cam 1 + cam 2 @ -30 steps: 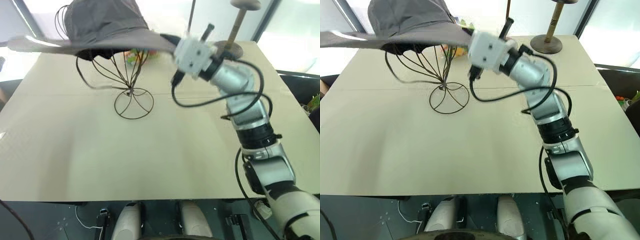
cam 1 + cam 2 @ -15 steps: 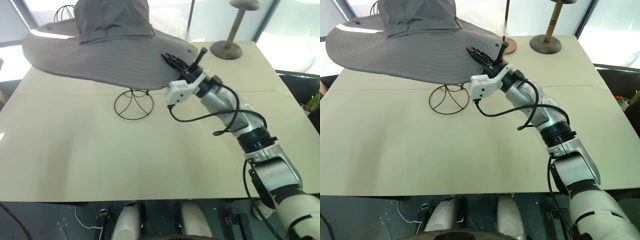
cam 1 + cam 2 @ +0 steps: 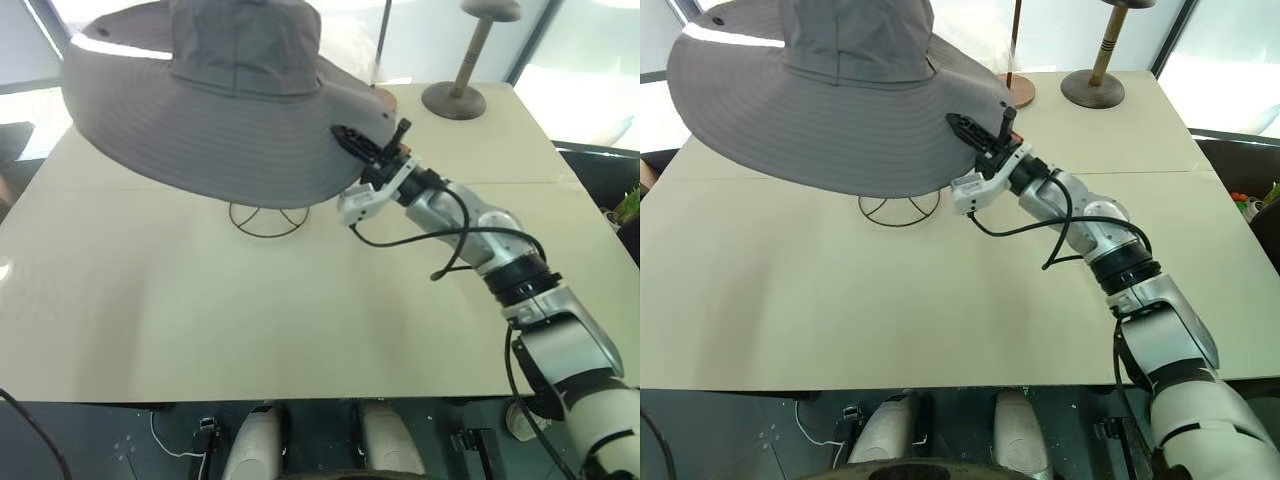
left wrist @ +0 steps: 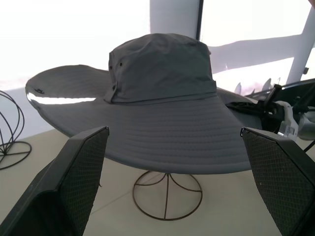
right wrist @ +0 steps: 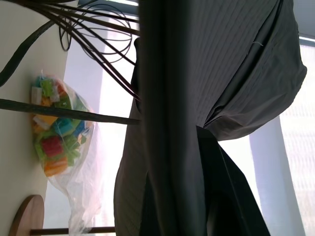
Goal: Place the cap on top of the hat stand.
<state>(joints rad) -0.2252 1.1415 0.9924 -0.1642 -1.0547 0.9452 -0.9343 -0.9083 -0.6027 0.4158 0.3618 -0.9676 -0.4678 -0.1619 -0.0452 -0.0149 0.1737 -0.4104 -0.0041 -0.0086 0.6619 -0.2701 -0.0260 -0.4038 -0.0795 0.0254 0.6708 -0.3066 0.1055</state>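
Cap (image 3: 215, 110) draped over hat stand (image 4: 167, 199) left of centre on worktop, crown upright. Right hand (image 3: 352, 142) clamped on brim edge; left hand (image 4: 172, 162) spread apart, holding nothing. Likely risk: tugging brim on release, dragging cap askew or tipping light wire stand.

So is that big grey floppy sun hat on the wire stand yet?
On it: the grey sun hat covers the dark wire stand, though the right gripper is shut on its brim.
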